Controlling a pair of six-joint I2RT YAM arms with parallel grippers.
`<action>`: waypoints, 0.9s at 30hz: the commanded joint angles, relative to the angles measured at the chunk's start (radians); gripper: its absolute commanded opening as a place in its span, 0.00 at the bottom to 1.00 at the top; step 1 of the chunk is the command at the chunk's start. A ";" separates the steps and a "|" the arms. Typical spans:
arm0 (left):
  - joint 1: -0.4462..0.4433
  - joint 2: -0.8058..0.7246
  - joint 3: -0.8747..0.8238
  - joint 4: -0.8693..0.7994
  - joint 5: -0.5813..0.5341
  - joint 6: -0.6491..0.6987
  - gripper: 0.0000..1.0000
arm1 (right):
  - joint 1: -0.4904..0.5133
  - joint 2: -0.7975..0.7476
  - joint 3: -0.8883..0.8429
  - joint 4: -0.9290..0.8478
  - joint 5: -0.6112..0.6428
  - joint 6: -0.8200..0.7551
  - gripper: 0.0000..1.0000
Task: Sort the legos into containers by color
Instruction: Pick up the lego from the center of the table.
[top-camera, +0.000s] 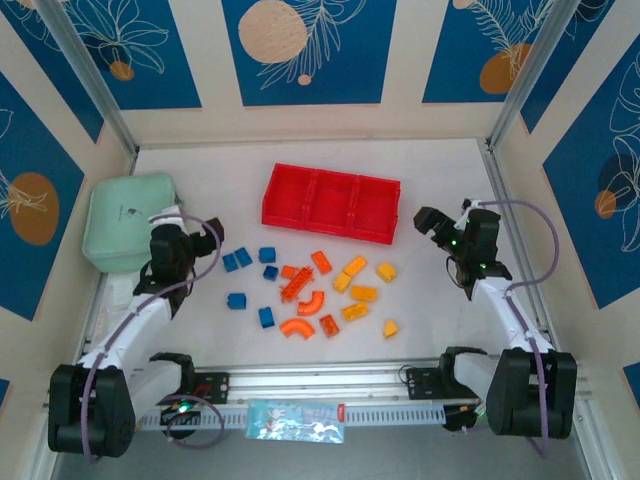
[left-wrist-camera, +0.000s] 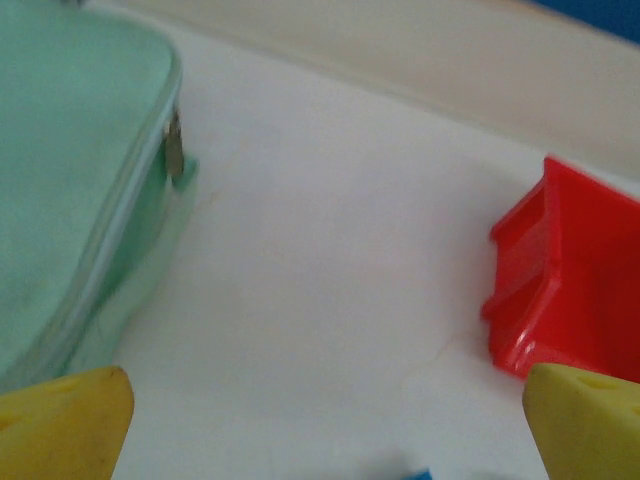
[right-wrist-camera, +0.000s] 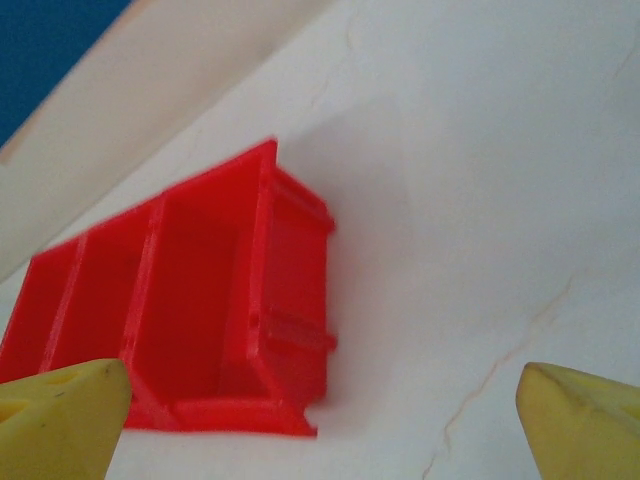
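Observation:
The red tray (top-camera: 325, 226) with three compartments lies at the table's middle back, and all three look empty. In front of it the legos are scattered: blue ones (top-camera: 237, 260) on the left, orange ones with curved arches (top-camera: 311, 302) in the middle, yellow ones (top-camera: 364, 293) on the right. My left gripper (top-camera: 205, 240) hovers open left of the blue bricks, holding nothing. My right gripper (top-camera: 432, 222) hovers open right of the tray, also holding nothing. The left wrist view shows the left gripper (left-wrist-camera: 325, 440), the tray's corner (left-wrist-camera: 570, 270) and a blue brick's edge (left-wrist-camera: 418, 474). The right wrist view shows the right gripper (right-wrist-camera: 320, 430) and the tray's end (right-wrist-camera: 190, 310).
A mint-green zip pouch (top-camera: 130, 220) lies at the left, close behind my left gripper, and its edge (left-wrist-camera: 70, 200) shows in the left wrist view. A small printed packet (top-camera: 295, 420) rests on the rail at the near edge. Walls enclose the table on three sides.

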 joint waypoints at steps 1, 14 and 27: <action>0.013 -0.046 0.062 -0.199 0.120 -0.087 0.99 | 0.061 -0.002 0.042 -0.121 -0.029 -0.013 0.99; -0.129 -0.135 0.164 -0.558 0.237 -0.132 0.99 | 0.393 0.047 0.118 -0.264 -0.029 -0.083 0.99; -0.457 0.246 0.440 -0.697 0.033 -0.058 0.96 | 0.652 0.194 0.148 -0.186 -0.027 -0.124 0.99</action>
